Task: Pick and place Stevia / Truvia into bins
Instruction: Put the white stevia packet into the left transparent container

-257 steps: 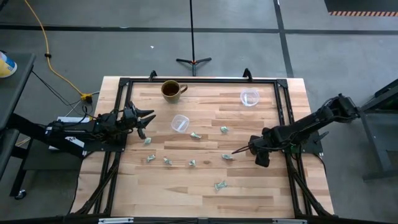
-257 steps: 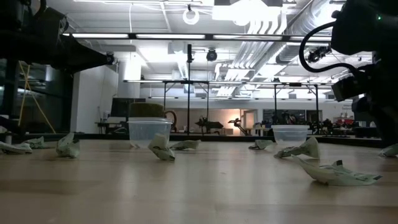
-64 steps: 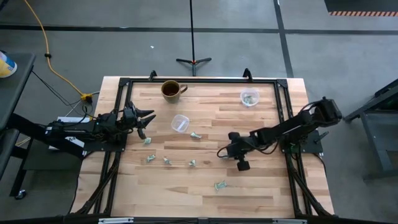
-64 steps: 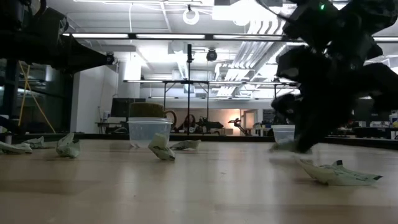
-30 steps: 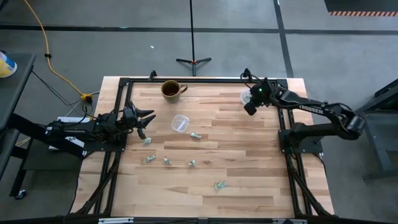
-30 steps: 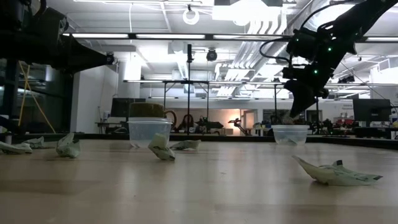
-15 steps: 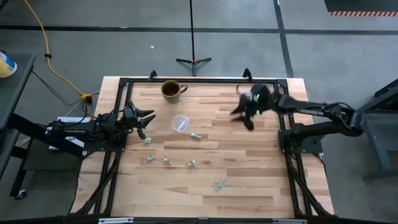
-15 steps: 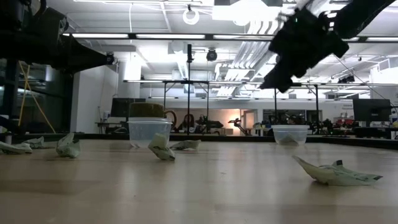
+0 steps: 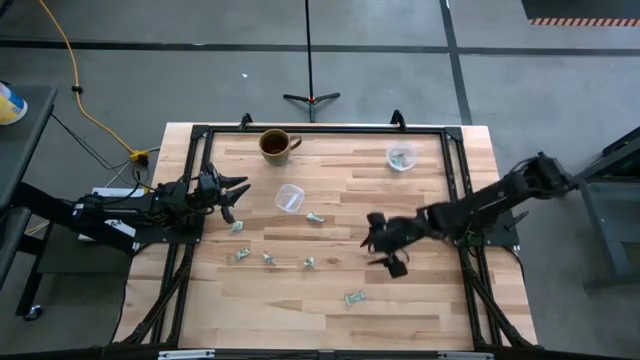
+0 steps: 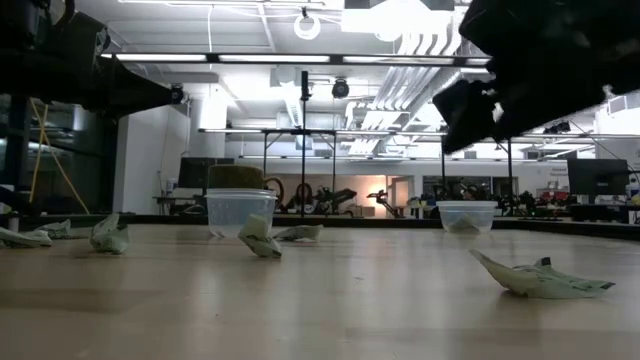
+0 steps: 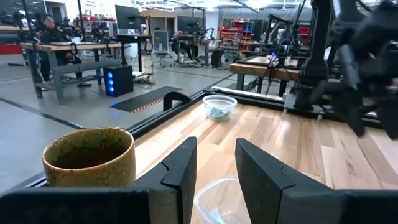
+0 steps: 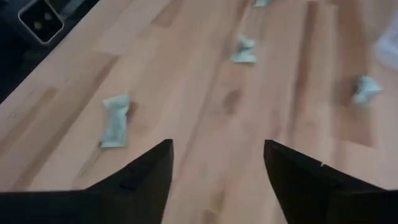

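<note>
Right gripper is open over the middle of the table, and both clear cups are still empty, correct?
Not quite. The right gripper is open over the middle of the table, but only the clear cup near the mug looks empty. The far-right cup already holds packets, as the high and left wrist views show.

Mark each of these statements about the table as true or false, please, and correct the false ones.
1. The right hand holds a packet. False: its fingers are open and empty above the table.
2. The cup near the back right corner has packets inside. True.
3. The brown mug lies on its side. False: it stands upright.
4. The left hand waits at the table's left edge, open. True.
5. All packets are in cups. False: several, such as the nearest packet, lie on the wooden table.
</note>
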You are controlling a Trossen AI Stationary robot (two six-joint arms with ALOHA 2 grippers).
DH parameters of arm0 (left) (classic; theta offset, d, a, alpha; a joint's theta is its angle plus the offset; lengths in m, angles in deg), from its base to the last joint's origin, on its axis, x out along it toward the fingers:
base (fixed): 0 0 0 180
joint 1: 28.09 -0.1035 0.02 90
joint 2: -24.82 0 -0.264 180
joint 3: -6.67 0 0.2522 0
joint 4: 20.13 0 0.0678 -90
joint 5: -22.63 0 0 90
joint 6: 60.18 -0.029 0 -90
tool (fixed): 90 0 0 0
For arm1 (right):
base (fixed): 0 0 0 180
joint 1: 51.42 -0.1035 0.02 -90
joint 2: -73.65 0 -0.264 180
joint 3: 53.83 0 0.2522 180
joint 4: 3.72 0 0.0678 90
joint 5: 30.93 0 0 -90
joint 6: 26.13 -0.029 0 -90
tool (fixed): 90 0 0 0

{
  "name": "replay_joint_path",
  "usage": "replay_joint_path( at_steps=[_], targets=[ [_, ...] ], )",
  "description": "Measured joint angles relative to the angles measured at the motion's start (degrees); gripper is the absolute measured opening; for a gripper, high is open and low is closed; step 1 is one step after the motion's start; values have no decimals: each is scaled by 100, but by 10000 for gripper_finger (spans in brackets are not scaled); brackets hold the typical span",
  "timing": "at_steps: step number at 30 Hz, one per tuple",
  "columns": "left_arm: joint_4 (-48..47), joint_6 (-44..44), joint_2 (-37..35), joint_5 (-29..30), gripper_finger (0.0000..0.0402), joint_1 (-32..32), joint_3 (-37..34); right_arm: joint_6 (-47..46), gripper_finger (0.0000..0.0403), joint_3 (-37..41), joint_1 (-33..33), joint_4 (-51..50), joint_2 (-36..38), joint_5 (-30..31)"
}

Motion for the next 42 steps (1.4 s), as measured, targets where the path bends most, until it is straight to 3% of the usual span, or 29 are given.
replay_joint_path(
  at_steps=[7, 17, 29, 37, 42],
  targets=[
    [-1, 0, 0, 2, 145, 0, 0, -252, 250, -2, -901, 1487, -1099, 373],
    [-3, 0, 1, 7, 145, 0, 0, -760, 217, -2, -1304, 2534, -2210, 612],
    [-21, 0, 0, 20, 145, 0, 0, -909, 177, -2, -1435, 2672, -2570, 662],
    [-23, 2, 0, 20, 145, 0, 0, -1068, 128, -2, -1435, 2712, -2570, 425],
    [-23, 2, 0, 20, 145, 0, 0, -1033, 131, -2, -1402, 3214, -2570, 483]
  ],
)
